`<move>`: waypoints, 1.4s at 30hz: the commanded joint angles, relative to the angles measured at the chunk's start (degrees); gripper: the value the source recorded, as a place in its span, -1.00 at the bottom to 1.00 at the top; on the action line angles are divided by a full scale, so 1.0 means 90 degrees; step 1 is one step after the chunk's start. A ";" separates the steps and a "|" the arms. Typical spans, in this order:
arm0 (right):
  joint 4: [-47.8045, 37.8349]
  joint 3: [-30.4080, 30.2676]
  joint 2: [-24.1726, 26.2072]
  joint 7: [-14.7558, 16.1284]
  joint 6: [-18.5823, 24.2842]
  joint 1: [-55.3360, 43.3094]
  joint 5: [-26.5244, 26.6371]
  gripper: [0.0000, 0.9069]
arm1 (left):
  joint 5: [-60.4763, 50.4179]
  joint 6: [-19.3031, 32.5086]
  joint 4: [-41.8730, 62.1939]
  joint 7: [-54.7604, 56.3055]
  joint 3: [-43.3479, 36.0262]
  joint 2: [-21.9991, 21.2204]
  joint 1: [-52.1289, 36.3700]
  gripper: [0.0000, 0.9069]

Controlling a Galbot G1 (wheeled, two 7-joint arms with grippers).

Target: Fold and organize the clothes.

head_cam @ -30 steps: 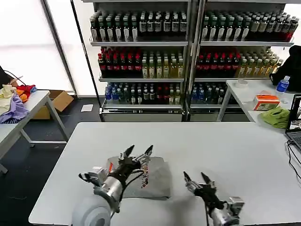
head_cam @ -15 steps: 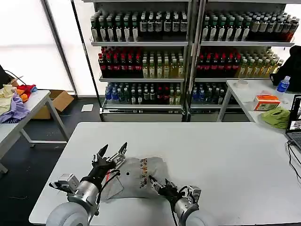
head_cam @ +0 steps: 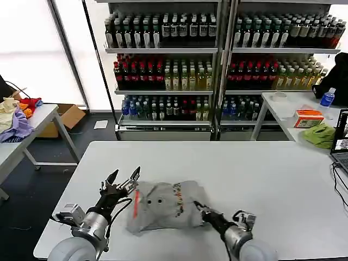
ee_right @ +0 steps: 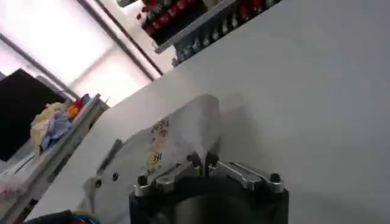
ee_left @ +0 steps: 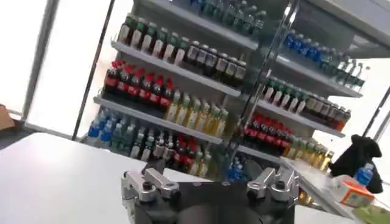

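Now right claw [head_cam: 199, 207] pinching shirt [head_cam: 163, 204] edge

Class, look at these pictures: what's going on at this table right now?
A two-armed robot is working on a grey collared shirt that lies bunched on the white table. The right gripper is pinched shut on the shirt's edge nearest the robot's right. The left gripper hangs open well above the table beside the shirt's orange-red neckband, holding nothing. The fold is not finished.

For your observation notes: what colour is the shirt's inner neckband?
Orange-red, on the grey shirt; clearest in the head view.
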State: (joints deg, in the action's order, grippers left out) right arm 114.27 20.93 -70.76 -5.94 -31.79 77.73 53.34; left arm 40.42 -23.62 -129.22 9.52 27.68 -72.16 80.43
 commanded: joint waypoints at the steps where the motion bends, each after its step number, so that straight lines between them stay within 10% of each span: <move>1: -0.0103 0.2021 0.0709 0.0692 -0.0170 0.0554 -0.0391 -1.00 | -0.0008 0.0023 0.0034 -0.0057 0.0039 -0.0023 0.0057 1.00; 6: -0.0066 0.2008 0.0629 0.0668 -0.0151 0.0540 -0.0908 -1.00 | -0.0008 0.0011 0.0080 -0.0042 0.0012 -0.0021 0.0020 1.00; 7: -0.0072 0.1995 0.0570 0.0665 -0.0141 0.0518 -0.1125 1.00 | -0.0009 0.0004 0.0076 -0.0040 0.0014 -0.0021 0.0022 1.00; 19: 0.0838 0.2127 0.0565 0.0739 0.0704 0.0701 -0.2539 1.00 | 0.0087 -0.0082 -0.0102 -0.0039 0.0273 0.0106 0.0089 1.00; 28: -0.0027 -0.0741 -0.0240 -0.0042 0.0688 -0.0749 -0.4245 1.00 | 0.0006 -0.0048 -0.0130 -0.0096 0.0435 0.0146 0.0231 1.00; 42: -0.0413 -0.0739 -0.0400 -0.0346 0.0380 -0.0522 -0.4366 1.00 | -0.0126 0.0068 -0.0142 -0.0213 0.0377 0.0089 0.0473 1.00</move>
State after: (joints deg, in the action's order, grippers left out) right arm 111.91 18.47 -72.98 -6.57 -28.51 74.57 17.75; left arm 39.73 -23.14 -130.40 7.80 31.25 -71.58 83.98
